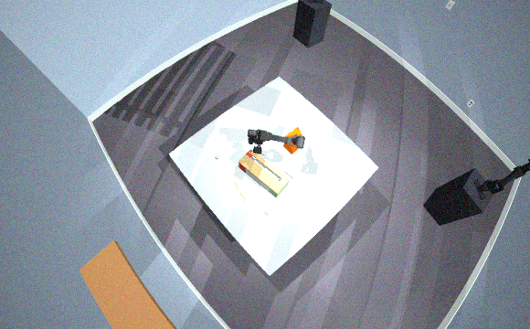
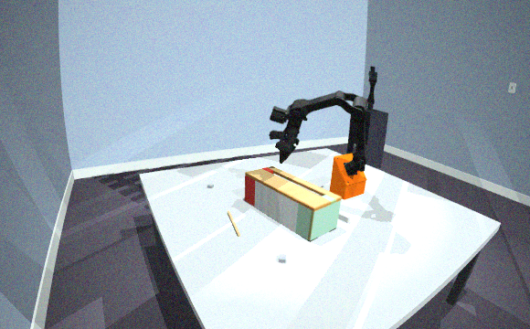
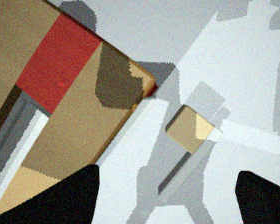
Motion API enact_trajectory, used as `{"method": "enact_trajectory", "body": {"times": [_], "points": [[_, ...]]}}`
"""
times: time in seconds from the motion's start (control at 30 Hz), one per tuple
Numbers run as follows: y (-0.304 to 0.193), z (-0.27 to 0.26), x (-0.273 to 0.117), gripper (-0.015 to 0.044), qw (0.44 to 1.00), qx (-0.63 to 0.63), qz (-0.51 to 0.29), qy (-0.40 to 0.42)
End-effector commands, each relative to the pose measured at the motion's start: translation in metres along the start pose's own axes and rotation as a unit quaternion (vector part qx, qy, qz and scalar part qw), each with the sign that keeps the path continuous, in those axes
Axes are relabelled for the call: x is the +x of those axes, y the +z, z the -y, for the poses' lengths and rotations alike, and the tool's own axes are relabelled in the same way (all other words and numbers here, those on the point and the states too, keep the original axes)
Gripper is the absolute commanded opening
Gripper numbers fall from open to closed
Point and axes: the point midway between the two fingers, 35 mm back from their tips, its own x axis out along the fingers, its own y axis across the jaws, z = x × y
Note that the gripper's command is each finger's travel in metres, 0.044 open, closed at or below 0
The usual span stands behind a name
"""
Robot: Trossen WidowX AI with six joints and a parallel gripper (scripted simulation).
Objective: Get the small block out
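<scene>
The box (image 1: 259,172) (image 2: 288,188) (image 3: 66,145) stands on the table (image 1: 329,183) (image 2: 411,283), with a slotted tan top, a red end and a pale green end. My gripper (image 1: 258,150) (image 2: 282,161) (image 3: 169,178) is partly open, with nothing between its fingers. It hangs above the table by the box's red end. In the wrist view a small tan block (image 3: 183,131) sits on the table outside the box, near its corner, ahead of the fingertips and apart from them. The box hides that spot in the exterior view. The shelf inside cannot be made out.
A narrow grey bar (image 3: 174,173) lies beside the tan block. A thin tan stick (image 1: 239,191) (image 2: 233,224) lies on the clear-fronted side. Two small grey pieces, one (image 1: 217,157) (image 2: 210,185) and another (image 1: 266,213) (image 2: 281,259), lie farther out. The orange base (image 2: 344,185) stands behind the box.
</scene>
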Motion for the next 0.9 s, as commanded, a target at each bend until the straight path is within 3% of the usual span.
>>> {"method": "enact_trajectory", "body": {"times": [0.0,0.27,0.6,0.87], "points": [[0.007,0.009,-0.004,0.0285,0.892,0.447,-0.03,0.059],[0.01,0.015,-0.006,0.0285,0.73,0.676,-0.067,0.076],[0.013,0.022,-0.008,0.0285,0.462,0.876,-0.119,0.072],[0.013,0.022,-0.008,0.0285,0.457,0.879,-0.12,0.072]]}}
